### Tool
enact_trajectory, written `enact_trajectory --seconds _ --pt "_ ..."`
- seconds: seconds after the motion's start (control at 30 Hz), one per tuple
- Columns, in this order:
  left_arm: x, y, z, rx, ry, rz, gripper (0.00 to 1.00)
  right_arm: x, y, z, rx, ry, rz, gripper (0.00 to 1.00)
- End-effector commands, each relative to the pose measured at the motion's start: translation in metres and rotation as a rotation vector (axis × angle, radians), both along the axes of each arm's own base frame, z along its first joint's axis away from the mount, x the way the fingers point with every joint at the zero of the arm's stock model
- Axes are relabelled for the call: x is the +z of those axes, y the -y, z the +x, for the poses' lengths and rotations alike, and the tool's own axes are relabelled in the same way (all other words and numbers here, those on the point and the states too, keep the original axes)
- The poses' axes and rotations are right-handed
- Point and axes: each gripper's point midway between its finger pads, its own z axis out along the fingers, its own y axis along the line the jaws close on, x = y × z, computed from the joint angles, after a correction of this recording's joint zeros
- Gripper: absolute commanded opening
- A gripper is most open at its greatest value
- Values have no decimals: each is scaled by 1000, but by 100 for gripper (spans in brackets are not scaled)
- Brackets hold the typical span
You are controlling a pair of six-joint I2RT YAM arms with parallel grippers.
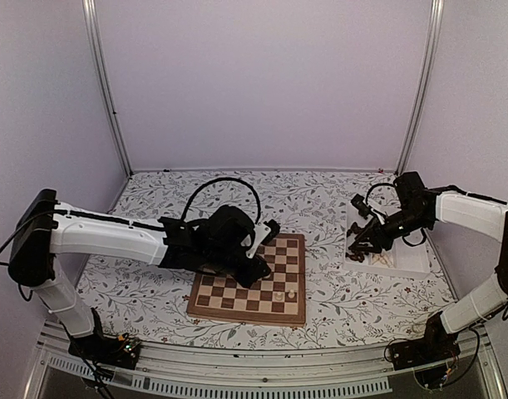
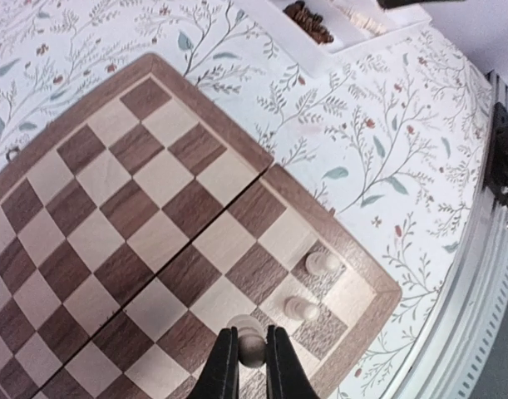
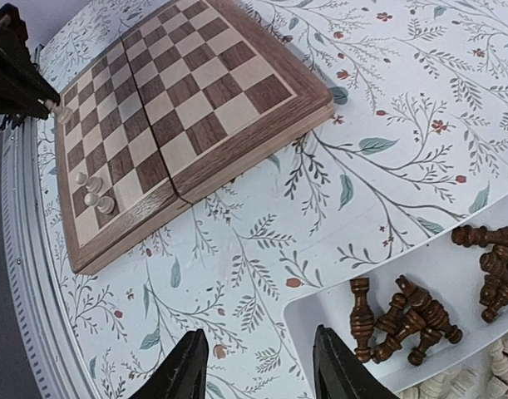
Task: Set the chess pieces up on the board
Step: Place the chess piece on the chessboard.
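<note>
Cloth printed with leafy sprigs and small red flowers covers the table. One board lies flat on it in the lower middle of the top view. The board is made of light tan and dark brown wooden checks inside a reddish-brown border, with a seam across its middle. Its upper left part is hidden in that view by the left arm, which reaches in from the left edge.

At the bottom of the left wrist view the left gripper is pressed onto one small rounded pale piece, held above the squares near the board's corner. Two more pale pieces are seen standing just beside it on the edge squares. In the right wrist view that cluster also looks like two.

One white tray with smooth walls sits on the cloth at the right of the top view, apart from the board. A heap of dark pieces, turned and glossy, is piled lying down in one compartment, too tangled to count. Cream ones are glimpsed in the next compartment at the lower right corner. The right gripper hangs at the tray's edge with its two black fingers partly open and nothing between them.
</note>
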Motion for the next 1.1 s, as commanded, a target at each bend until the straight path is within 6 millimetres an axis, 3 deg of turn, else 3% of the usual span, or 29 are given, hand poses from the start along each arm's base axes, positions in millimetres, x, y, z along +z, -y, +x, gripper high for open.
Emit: enact_trajectory --seconds 0.0,0.47,1.07 --pt "-15 -2 -10 10 -64 -1 6 0 3 23 -60 70 -15 47" --pt "-52 8 -24 -54 -129 76 7 -7 3 21 -55 47 -23 47" --pt "-65 8 -36 -80 -156 130 10 -9 2 20 -47 29 -15 47"
